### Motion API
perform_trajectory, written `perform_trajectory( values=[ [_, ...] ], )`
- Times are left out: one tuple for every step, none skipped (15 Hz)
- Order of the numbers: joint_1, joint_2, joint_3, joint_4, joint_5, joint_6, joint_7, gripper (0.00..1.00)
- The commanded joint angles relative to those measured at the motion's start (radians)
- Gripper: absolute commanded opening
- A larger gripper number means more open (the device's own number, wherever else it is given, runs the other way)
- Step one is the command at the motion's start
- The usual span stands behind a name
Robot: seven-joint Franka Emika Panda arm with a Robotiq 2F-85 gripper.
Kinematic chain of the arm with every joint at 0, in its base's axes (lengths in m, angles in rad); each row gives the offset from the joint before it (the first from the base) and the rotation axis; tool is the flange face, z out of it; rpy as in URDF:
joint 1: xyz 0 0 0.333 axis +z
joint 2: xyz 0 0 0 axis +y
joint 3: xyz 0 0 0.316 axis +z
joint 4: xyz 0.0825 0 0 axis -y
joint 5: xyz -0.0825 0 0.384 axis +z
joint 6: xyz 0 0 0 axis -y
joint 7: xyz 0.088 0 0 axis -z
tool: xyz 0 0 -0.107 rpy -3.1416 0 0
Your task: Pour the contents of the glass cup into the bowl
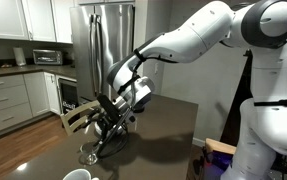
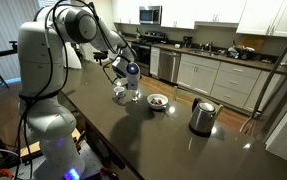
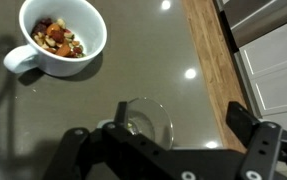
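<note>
The clear glass cup (image 3: 148,122) stands upright on the dark tabletop. It also shows in both exterior views (image 1: 89,154) (image 2: 120,94). A small bit inside the glass is only faintly visible near its bottom. My gripper (image 3: 179,110) is open and hovers just above the glass. The glass lies between the fingers, close to one of them, and nothing is held. The gripper also shows in both exterior views (image 1: 105,112) (image 2: 129,78). The white mug (image 3: 93,30) holds brownish food, and a white handle sticks out at its side. It stands apart from the glass, as an exterior view (image 2: 158,101) also shows.
A silver kettle-like jug (image 2: 203,116) stands further along the table beyond the mug. The table's edge (image 3: 209,60) runs close beside the glass. Kitchen cabinets (image 2: 218,75) and a steel fridge (image 1: 108,35) stand behind.
</note>
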Motion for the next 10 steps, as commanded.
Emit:
perform_trajectory(
  values=[
    [0.010, -0.052, 0.000, -0.037, -0.152, 0.007, -0.006, 1.00],
    [0.008, -0.062, -0.001, -0.041, -0.190, 0.000, -0.014, 1.00],
    [0.006, -0.072, 0.001, -0.041, -0.217, -0.006, -0.028, 1.00],
    [0.003, -0.085, 0.001, -0.044, -0.243, -0.019, -0.032, 1.00],
    [0.000, -0.097, 0.002, -0.049, -0.270, -0.034, -0.034, 1.00],
    [-0.002, -0.112, 0.003, -0.052, -0.294, -0.048, -0.042, 1.00],
    [-0.003, -0.124, 0.005, -0.055, -0.315, -0.058, -0.052, 1.00],
    [-0.003, -0.137, 0.006, -0.058, -0.336, -0.064, -0.052, 1.00],
    [-0.004, -0.150, 0.008, -0.048, -0.274, -0.065, -0.105, 1.00],
    [-0.003, -0.098, 0.008, -0.021, -0.310, -0.043, -0.036, 1.00]
  ],
)
